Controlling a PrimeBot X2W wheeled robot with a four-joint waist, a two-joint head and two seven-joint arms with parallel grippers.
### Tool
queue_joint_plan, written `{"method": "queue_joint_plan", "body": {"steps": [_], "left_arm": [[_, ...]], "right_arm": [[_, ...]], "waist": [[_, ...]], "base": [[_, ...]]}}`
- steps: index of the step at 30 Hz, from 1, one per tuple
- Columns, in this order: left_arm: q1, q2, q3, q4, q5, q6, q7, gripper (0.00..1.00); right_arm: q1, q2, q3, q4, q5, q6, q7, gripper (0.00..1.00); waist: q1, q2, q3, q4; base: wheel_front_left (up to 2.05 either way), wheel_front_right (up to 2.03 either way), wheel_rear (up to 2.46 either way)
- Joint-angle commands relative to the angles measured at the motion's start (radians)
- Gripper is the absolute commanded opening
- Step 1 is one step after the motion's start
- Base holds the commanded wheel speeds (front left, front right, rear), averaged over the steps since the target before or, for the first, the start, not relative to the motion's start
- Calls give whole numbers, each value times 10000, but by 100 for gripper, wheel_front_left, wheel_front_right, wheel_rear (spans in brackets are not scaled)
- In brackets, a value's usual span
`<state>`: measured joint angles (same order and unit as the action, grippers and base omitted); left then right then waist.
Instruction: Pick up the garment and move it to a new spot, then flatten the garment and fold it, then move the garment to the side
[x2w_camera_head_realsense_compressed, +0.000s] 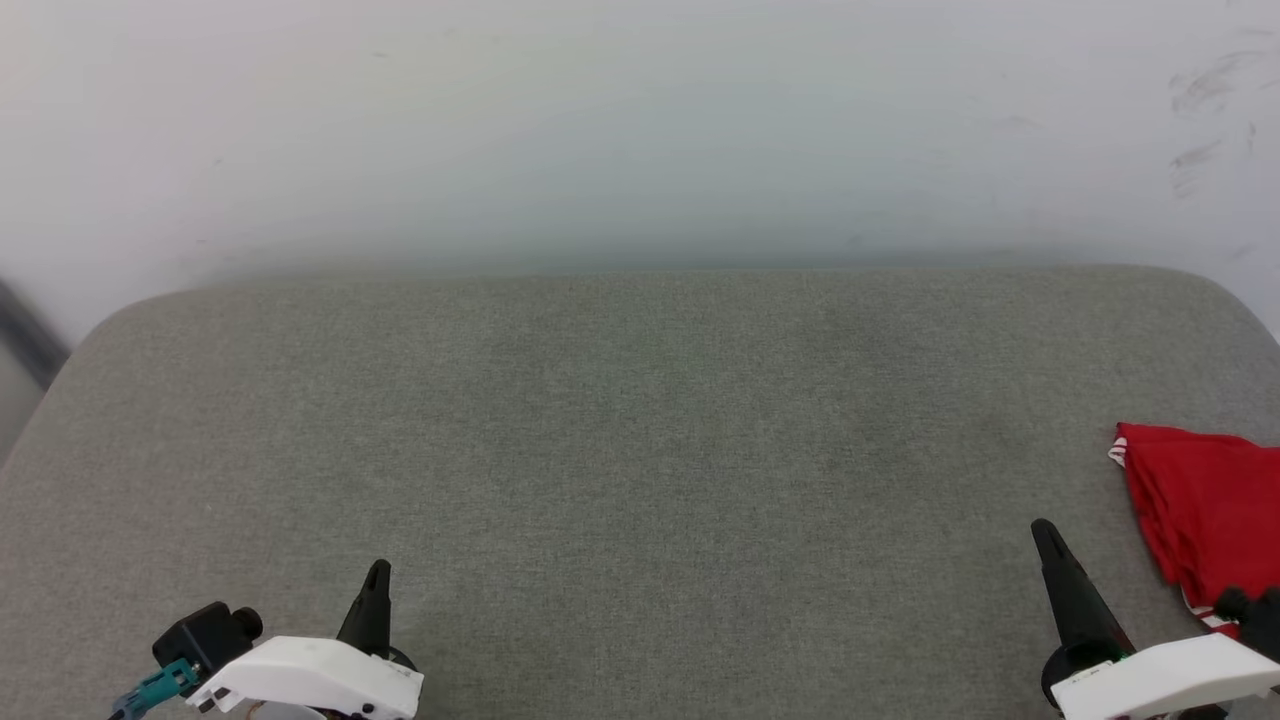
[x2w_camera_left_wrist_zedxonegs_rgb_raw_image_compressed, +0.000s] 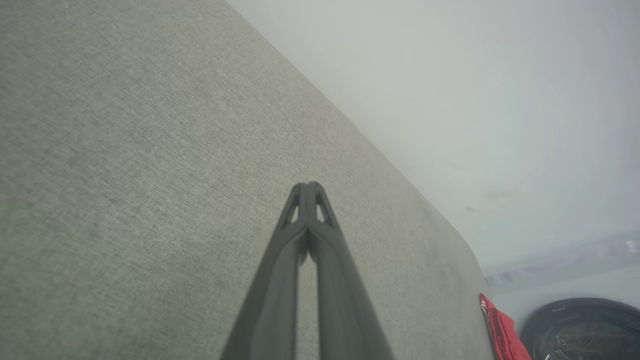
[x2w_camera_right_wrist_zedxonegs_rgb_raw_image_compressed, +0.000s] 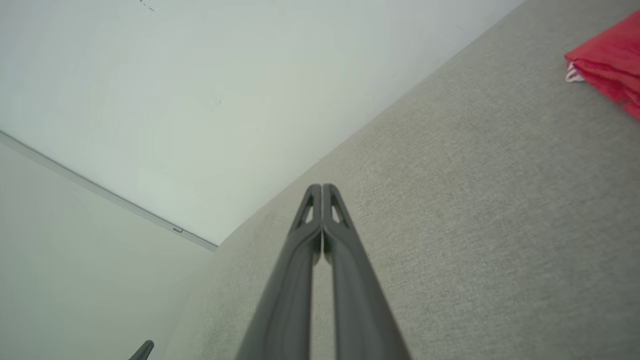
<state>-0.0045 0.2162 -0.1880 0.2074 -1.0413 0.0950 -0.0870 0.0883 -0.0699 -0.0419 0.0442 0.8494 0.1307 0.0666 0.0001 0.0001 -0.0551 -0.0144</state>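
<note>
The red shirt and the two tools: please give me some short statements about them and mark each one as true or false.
1. The red shirt lies at the right side of the gray surface in the head view. True.
2. The left tool holds the shirt. False: it is shut on nothing, over bare surface, far from the shirt.
3. The right tool is shut and holds nothing. True.
4. The shirt is spread flat in the middle of the surface. False: it lies in folds at the right side.
5. The right tool is nearer to the shirt than the left tool. True.
</note>
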Motion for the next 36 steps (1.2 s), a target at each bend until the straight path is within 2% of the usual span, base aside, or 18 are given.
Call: {"method": "queue_joint_plan", "body": {"steps": [1, 36], "left_arm": [[-301, -17, 198, -68, -278, -138, 91, 0], [-734, -844, 1634, 153, -3142, -1259, 1055, 0]], "right_arm": [[-324, -81, -26, -1, 416, 3, -28, 0], [-1231, -83, -202, 1033, 4315, 2, 91, 0]], "waist": [[-1, -1, 12, 4], [-1, -1, 257, 64]], "base": [[0, 0, 0], [0, 0, 0]]}}
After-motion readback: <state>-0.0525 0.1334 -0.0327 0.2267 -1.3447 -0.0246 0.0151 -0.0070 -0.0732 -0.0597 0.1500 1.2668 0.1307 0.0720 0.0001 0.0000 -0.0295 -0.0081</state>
